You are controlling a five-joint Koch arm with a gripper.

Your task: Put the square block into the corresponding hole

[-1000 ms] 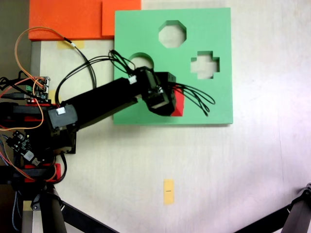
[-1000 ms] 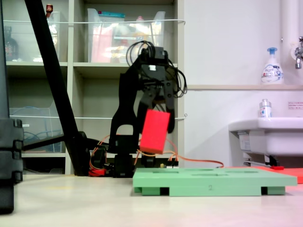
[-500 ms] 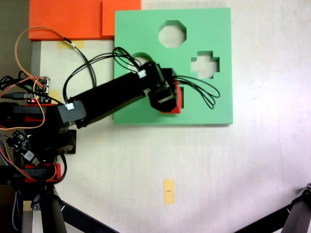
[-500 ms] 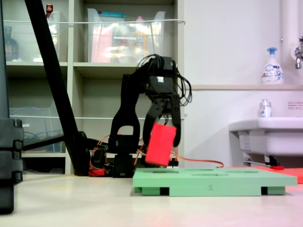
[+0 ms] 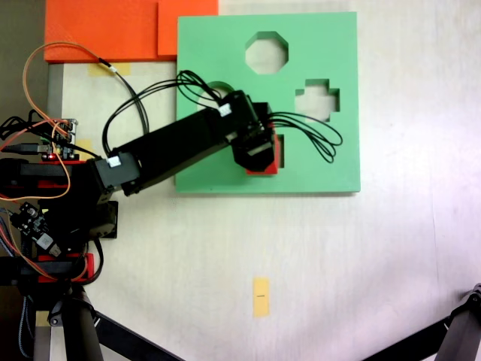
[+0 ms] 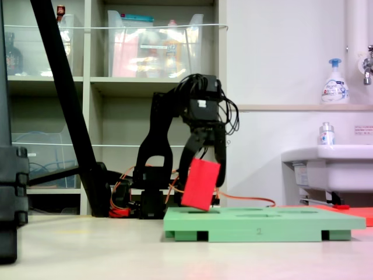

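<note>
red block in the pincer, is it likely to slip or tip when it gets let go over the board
The red block hangs tilted in the pincer, its lower corner just above the green board, so it would probably land corner first and tip. It looks like light foam, so likely a soft landing. Flat faces mean it should not roll.
</note>
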